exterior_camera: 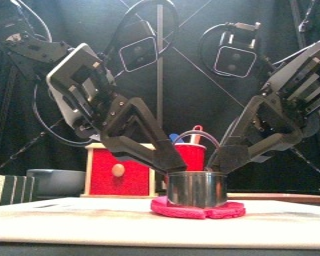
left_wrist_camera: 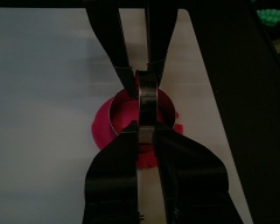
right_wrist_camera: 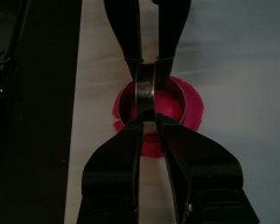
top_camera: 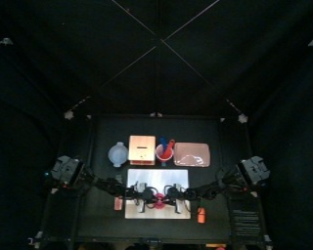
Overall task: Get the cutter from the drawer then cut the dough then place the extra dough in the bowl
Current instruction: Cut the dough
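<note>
The round metal cutter [exterior_camera: 196, 186] stands on the pink dough [exterior_camera: 196, 208], which lies on the white cutting board [exterior_camera: 69, 214]. My left gripper [exterior_camera: 180, 168] comes down from the left and my right gripper [exterior_camera: 218, 168] from the right, meeting over the cutter. In the left wrist view the left gripper [left_wrist_camera: 143, 72] is shut on the cutter's rim [left_wrist_camera: 143, 92], with dough [left_wrist_camera: 111, 122] beneath. The right wrist view shows the right gripper [right_wrist_camera: 150, 66] shut on the cutter's ring [right_wrist_camera: 133, 98] above the dough [right_wrist_camera: 185, 105].
Behind the board stand the wooden box [top_camera: 144, 148] with its red drawer front [exterior_camera: 120, 170], the blue-grey bowl [top_camera: 117, 152] to its left, the red cup [exterior_camera: 190, 153] with knives, and the pink tray [top_camera: 192, 152] at the back right.
</note>
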You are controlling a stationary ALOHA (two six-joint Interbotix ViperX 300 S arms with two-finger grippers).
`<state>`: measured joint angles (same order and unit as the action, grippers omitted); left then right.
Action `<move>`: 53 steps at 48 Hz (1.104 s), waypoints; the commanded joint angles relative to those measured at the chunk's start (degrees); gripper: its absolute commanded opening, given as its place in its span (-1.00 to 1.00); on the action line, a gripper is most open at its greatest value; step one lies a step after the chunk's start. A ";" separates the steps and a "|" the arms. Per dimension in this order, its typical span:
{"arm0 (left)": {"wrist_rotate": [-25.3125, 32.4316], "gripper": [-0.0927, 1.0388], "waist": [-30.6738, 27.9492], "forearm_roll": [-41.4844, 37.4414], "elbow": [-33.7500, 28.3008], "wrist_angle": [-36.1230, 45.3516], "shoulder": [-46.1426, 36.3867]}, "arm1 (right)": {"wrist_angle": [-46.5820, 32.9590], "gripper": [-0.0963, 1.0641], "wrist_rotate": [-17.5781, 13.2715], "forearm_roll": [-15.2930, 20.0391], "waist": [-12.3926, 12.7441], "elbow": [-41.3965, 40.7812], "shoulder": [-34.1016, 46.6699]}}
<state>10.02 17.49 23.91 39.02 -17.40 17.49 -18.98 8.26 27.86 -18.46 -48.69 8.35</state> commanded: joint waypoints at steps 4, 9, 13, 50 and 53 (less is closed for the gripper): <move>-0.26 -0.14 -0.44 -0.35 0.88 -0.97 0.35 | 1.49 0.05 -0.35 -1.14 1.76 0.26 1.41; -0.18 -0.12 -0.88 -0.97 0.70 -2.37 0.18 | 1.67 0.05 -0.18 -1.58 2.20 0.62 1.23; -0.18 -0.11 -1.14 -1.23 0.62 -3.78 0.09 | 1.85 0.04 -0.18 -1.85 2.55 0.88 1.05; -0.09 0.46 -2.02 -1.32 0.62 -9.40 -1.32 | 4.48 0.04 -0.26 -3.60 2.99 2.72 0.88; -0.09 0.46 -2.02 -1.32 0.88 -9.40 -1.49 | 4.48 0.04 -0.26 -3.96 3.25 2.72 0.62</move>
<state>9.84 16.61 22.41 40.17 -26.54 17.05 -15.29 8.17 24.08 -16.88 -45.79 9.14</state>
